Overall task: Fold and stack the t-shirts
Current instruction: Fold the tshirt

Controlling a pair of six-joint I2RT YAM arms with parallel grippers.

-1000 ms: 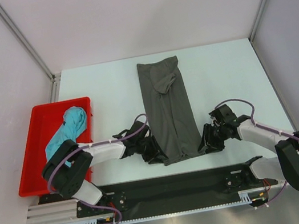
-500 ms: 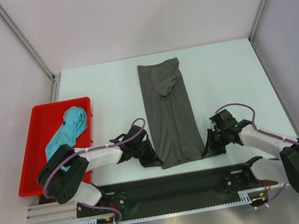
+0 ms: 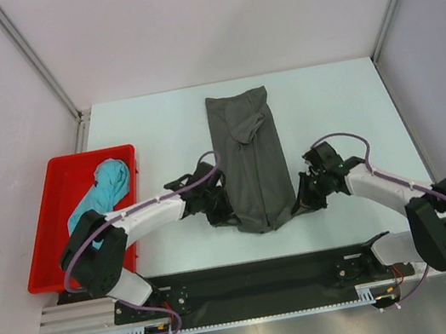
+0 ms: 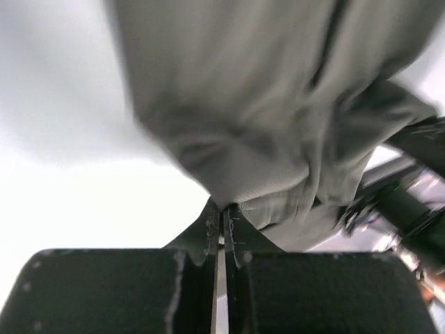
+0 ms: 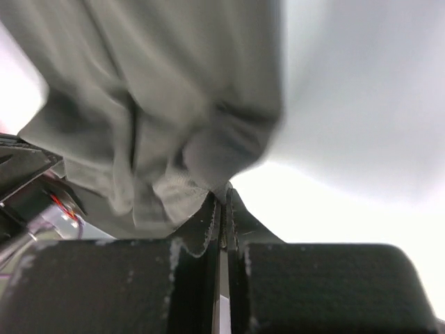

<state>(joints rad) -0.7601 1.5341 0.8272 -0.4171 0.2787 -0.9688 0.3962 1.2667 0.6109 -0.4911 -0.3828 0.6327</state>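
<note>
- The red tray [image 3: 45, 243], smooth hard plastic with a raised rim, sits at the table's left edge; the teal t-shirt [image 3: 106, 186] lies crumpled in its far half, well apart from both grippers
- The left arm's elbow hangs over the tray's near right corner
- The left gripper [image 3: 232, 217] has its jaws pressed together on the near left corner of the dark grey t-shirt [image 3: 249, 158]; in its wrist view the gripper [image 4: 221, 224] pinches a thin point of hem, and the t-shirt [image 4: 264, 104] hangs from it in soft bunched folds
- Between the tray and the grey shirt the white table [image 3: 157, 135] is bare, smooth and matte
- The grey shirt lies mid-table as a long narrow strip running away from the arms, with a small loose flap on top at its far end, which stops just short of the table's far edge; its near end is drawn in and rumpled between the two grippers
- The right gripper [image 3: 303, 201] is likewise clamped tight, on the near right corner; its wrist view shows the gripper [image 5: 224, 209] nipping a ribbed bit of hem, the cloth [image 5: 160, 90] sagging in creases
- To the right of the shirt the table is bare as far as its right edge, where the side wall stands
</note>
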